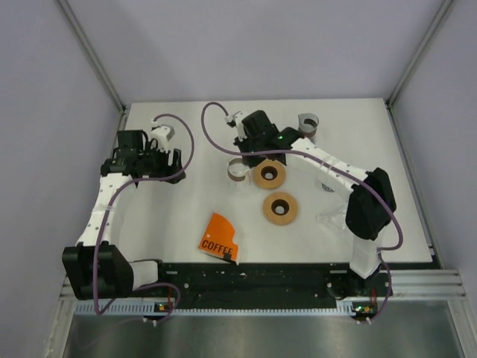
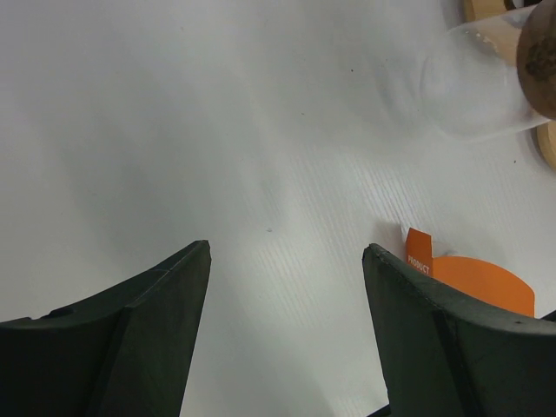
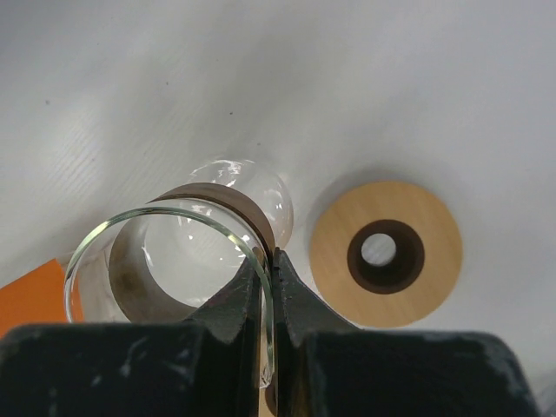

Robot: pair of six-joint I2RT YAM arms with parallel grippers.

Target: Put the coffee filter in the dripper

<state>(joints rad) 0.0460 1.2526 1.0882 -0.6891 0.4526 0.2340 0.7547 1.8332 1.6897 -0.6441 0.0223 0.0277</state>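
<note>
White table (image 1: 171,216), pale grey walls (image 1: 261,45), glass dripper (image 3: 208,195) pinched in right fingers (image 3: 233,306)

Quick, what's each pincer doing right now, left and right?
Left pincer: open, holding nothing.
Right pincer: closed on the rim of the glass dripper.
</note>
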